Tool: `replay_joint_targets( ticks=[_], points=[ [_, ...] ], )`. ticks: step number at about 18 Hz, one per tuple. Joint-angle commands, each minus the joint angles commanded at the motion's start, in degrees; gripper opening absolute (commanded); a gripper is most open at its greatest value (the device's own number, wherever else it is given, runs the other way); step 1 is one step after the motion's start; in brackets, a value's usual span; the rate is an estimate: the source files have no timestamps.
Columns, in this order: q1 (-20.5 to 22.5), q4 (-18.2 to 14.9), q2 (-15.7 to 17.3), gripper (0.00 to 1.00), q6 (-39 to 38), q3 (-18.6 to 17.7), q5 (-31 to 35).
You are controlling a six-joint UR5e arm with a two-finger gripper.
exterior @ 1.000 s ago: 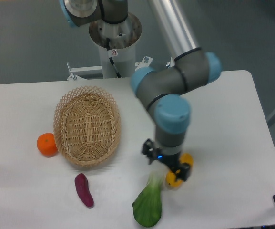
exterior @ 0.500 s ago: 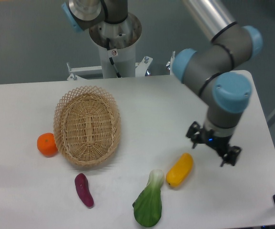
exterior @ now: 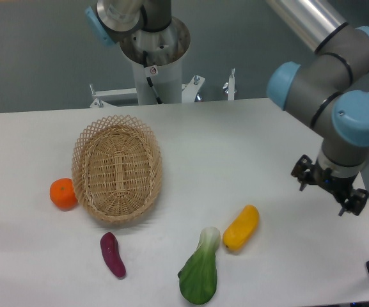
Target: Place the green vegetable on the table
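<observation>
Camera: green bok choy with dark leaves and pale stalk base (exterior: pixel 199 275) lies flat on the white smooth rectangular surface (exterior: pixel 235 153), near the front edge, stalk end pointing up-right. Yellow oblong fruit (exterior: pixel 240 227) sits just beside the stalk end. Purple sweet potato (exterior: pixel 112 254) to its left, woven wicker basket (exterior: pixel 117 169) behind that, orange round fruit (exterior: pixel 62 193) touching the basket's left rim. Tool (exterior: pixel 329 190) near the surface's right edge, well apart from the bok choy, fingers spread, holding nothing.

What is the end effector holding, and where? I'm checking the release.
Nothing: the end effector is empty, off to the right of the green vegetable, which lies on the table.
</observation>
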Motion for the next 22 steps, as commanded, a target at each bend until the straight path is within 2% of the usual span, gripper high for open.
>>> replay_joint_targets(
  ticks=[7, 22],
  points=[
    [2.3, -0.2, -0.4, 1.0, 4.0, 0.5, -1.4],
    [2.4, 0.2, -0.7, 1.0, 4.0, -0.3, -1.4]
  ],
)
